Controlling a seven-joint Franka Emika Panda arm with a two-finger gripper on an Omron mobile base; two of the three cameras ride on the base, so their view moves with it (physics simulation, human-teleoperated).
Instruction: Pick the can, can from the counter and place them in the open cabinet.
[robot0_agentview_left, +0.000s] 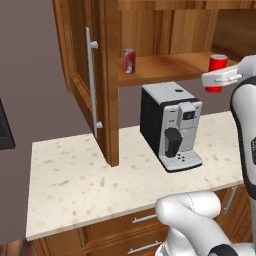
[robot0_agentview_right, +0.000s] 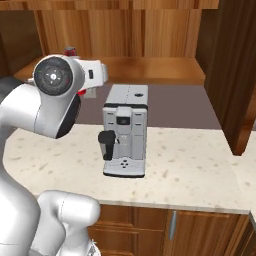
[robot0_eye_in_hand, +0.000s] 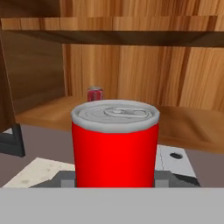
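Bright red can (robot0_eye_in_hand: 114, 146) is clamped in my gripper (robot0_eye_in_hand: 114, 181), jaws pressing its sides low down, can upright w/ silver top level. In left base view that same can (robot0_agentview_left: 217, 73) sits at abt 2 o'clock, held at the front lip of the open cabinet (robot0_agentview_left: 165, 67) shelf, right end; I can't tell if its base is over the plank or just short of it. The darker can (robot0_agentview_left: 129, 61) is already standing on the shelf at 12 o'clock, near the left wall; in hand view it (robot0_eye_in_hand: 95, 94) shows just past the held can's rim, well apart from it. So I judge one can done, second mid-placement.

How I'd do this step: keep wrist level, push fwd into the cabinet so the can clears the shelf edge w/ margin, then lower till base seats flat before opening jaws. Stay right of the darker can; plenty of room. Watch the upper shelf edge at 12 o'clock in hand view, don't lift into it.

Below, the coffee machine (robot0_agentview_left: 171, 125) sits on the counter (robot0_agentview_left: 70, 185) at 4 o'clock of the shelf; arm shouldn't drop toward it on retreat. Cabinet door (robot0_agentview_left: 82, 70) hangs open at 10 o'clock, out of the way.
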